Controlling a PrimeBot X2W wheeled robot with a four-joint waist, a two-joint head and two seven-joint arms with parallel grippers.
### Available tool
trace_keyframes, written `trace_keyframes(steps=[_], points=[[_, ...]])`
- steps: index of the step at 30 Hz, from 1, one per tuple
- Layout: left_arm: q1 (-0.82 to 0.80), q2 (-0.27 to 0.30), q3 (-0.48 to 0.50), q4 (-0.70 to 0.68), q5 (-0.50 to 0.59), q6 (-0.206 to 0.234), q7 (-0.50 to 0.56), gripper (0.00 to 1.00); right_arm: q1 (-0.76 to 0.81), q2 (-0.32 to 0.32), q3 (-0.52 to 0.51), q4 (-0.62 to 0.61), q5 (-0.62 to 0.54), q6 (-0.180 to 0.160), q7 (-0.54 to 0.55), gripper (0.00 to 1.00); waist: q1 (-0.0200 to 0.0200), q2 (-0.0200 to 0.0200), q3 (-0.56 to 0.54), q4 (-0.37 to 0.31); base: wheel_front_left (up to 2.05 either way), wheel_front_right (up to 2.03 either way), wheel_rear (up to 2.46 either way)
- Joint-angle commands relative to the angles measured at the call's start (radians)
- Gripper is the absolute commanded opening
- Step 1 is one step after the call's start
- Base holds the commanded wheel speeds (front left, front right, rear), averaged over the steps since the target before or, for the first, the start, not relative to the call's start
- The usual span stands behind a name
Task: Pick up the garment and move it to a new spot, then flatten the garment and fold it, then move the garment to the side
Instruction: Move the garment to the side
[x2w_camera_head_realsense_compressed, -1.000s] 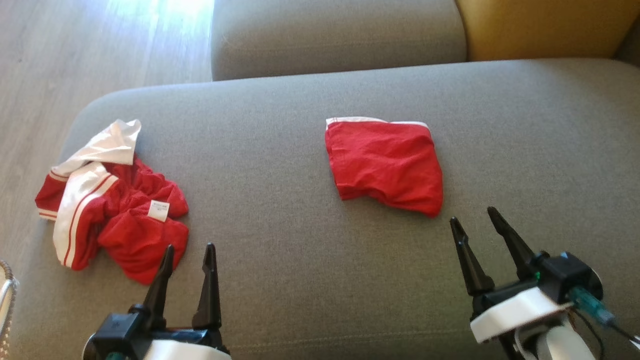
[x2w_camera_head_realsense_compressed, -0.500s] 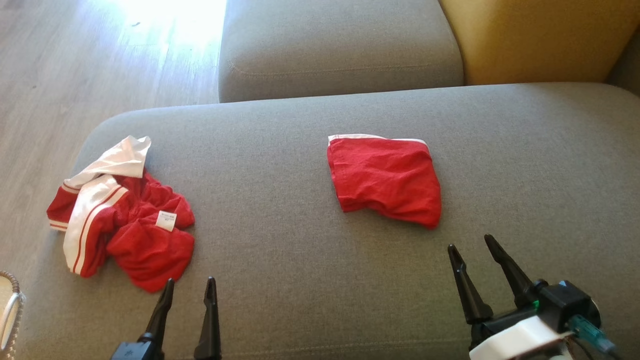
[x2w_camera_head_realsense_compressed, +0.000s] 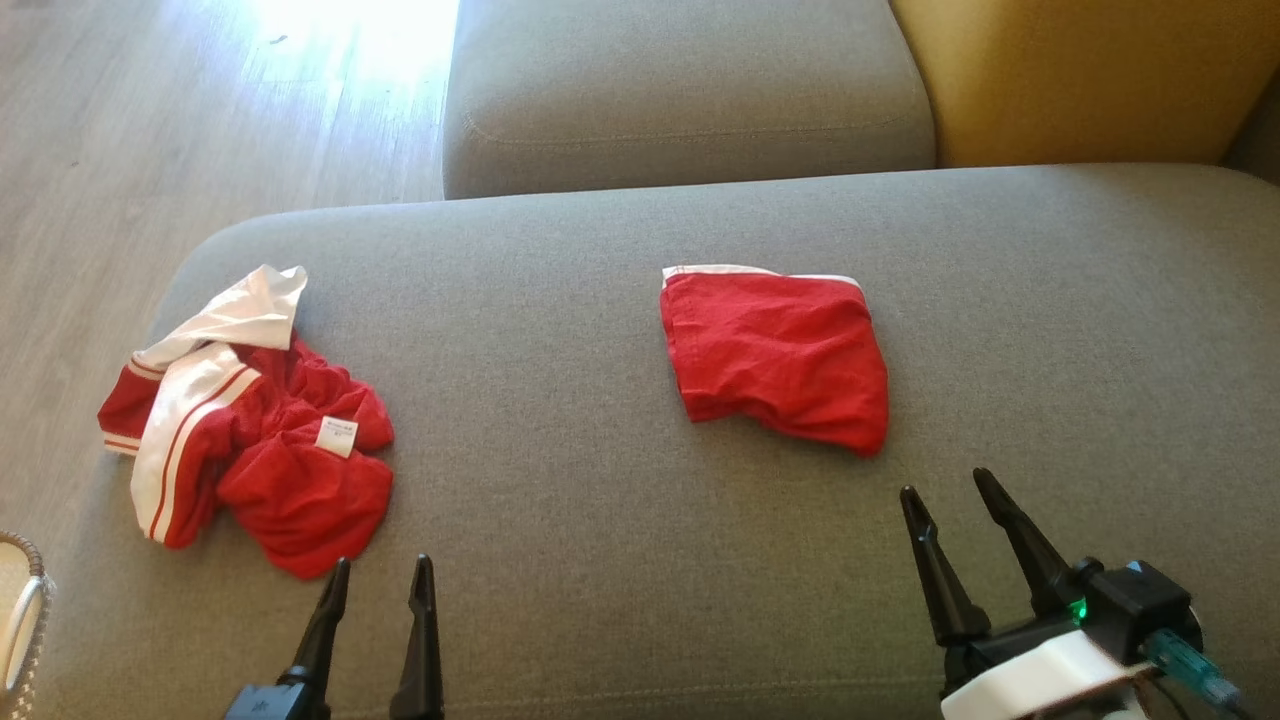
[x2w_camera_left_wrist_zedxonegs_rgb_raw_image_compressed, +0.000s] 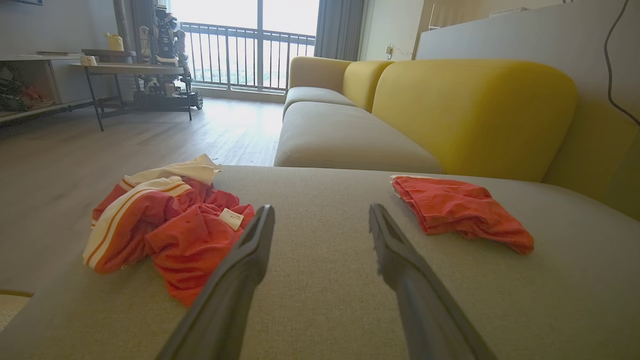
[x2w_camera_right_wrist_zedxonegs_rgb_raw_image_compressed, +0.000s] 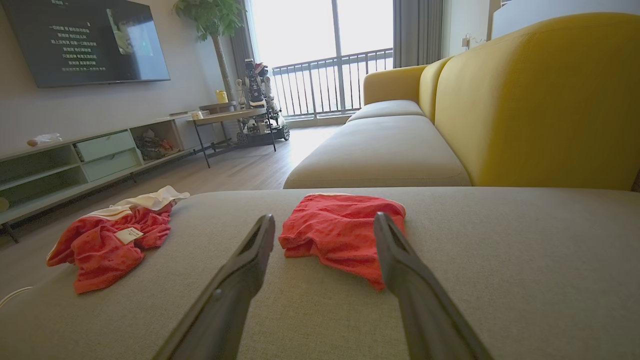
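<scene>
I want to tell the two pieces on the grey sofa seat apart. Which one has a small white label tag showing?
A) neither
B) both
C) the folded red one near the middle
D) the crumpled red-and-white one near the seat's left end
D: the crumpled red-and-white garment has a small white tag lying on its red cloth, while the folded red garment is plain red with a white edge.

Sofa (x2w_camera_head_realsense_compressed: 600, 560) — folded garment (x2w_camera_head_realsense_compressed: 775, 355), crumpled garment (x2w_camera_head_realsense_compressed: 270, 450)
</scene>
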Motion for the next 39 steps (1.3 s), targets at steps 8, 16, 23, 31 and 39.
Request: trace_keyframes(steps=[8,16,23,31,39], points=[[-0.061,-0.005,0.021,-0.02,0.001,-0.005,-0.005,1.0,-0.044,0.001,0.027,-0.032,0.01,0.0,-0.009,1.0,0.0001,0.0,0.008,0.002,0.0,0.0,0.0],[-0.078,-0.005,0.001,-0.016,0.003,-0.006,-0.005,1.0,-0.086,0.001,0.021,0.056,0.046,0.0,-0.009,1.0,0.0001,0.0,0.031,0.023,0.0,0.0,0.0],[-0.115,-0.005,-0.035,-0.012,0.007,-0.019,-0.005,1.0,-0.284,0.001,-0.038,0.316,0.202,0.0,-0.009,1.0,0.0001,0.0,0.1,0.068,0.0,0.0,0.0],[-0.225,-0.005,-0.083,-0.006,0.003,-0.037,-0.005,1.0,-0.633,-0.088,-0.109,0.603,0.348,0.0,0.129,1.0,0.0001,0.0,0.253,0.125,0.0,0.0,0.0],[-0.283,-0.005,-0.115,0.011,-0.009,-0.036,-0.005,1.0,-0.795,-0.146,-0.112,0.806,0.427,0.0,0.303,1.0,0.0001,0.0,0.308,0.149,0.0,0.0,0.0]])
